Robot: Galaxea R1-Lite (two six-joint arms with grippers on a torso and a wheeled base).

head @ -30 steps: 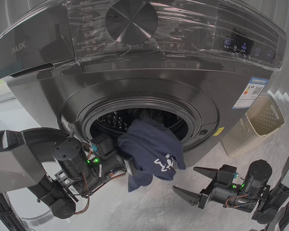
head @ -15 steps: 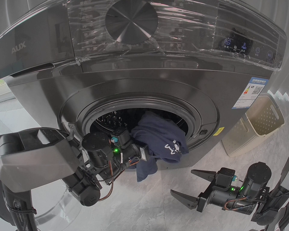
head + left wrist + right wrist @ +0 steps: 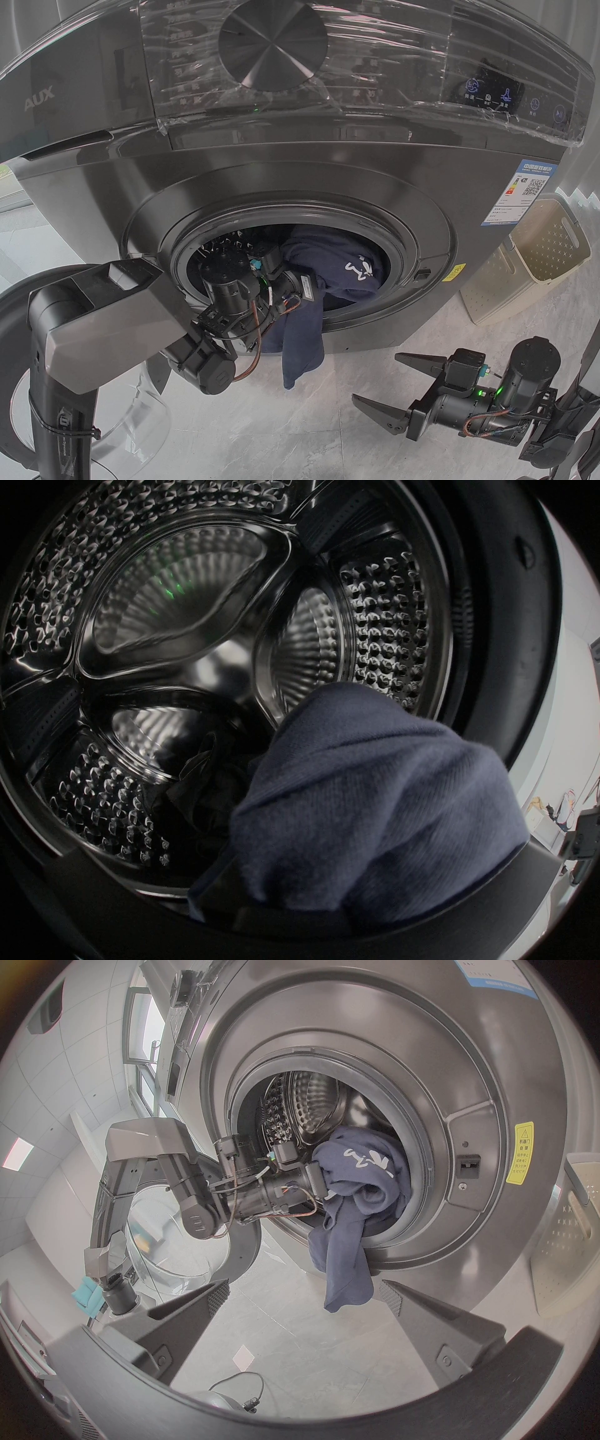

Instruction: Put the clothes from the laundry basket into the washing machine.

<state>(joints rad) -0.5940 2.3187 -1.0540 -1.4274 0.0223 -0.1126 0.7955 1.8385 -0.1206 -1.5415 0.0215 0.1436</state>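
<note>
Pushing inward: left gripper [image 3: 312, 287], grip not tellable under cloth, has carried navy white-printed sweatshirt [image 3: 331, 262] into dark grey washing machine's [image 3: 312, 169] mouth; tail overhangs at 6 o'clock, so unfinished. Right gripper [image 3: 375, 379] gapes empty.

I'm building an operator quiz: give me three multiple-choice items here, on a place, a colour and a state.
1. Where is the navy-blue garment with white print?
A) on a shelf
B) in the dark grey washing machine's round opening, one end hanging out
C) flat on the floor
2. The perforated plastic laundry basket is:
A) red
B) cream
C) black
3. The right gripper is:
A) open, empty
B) shut on cloth
C) shut on a handle
Answers: B, cloth fills the opening; B, pale cream walls; A, fingers spread, nothing between.
</note>
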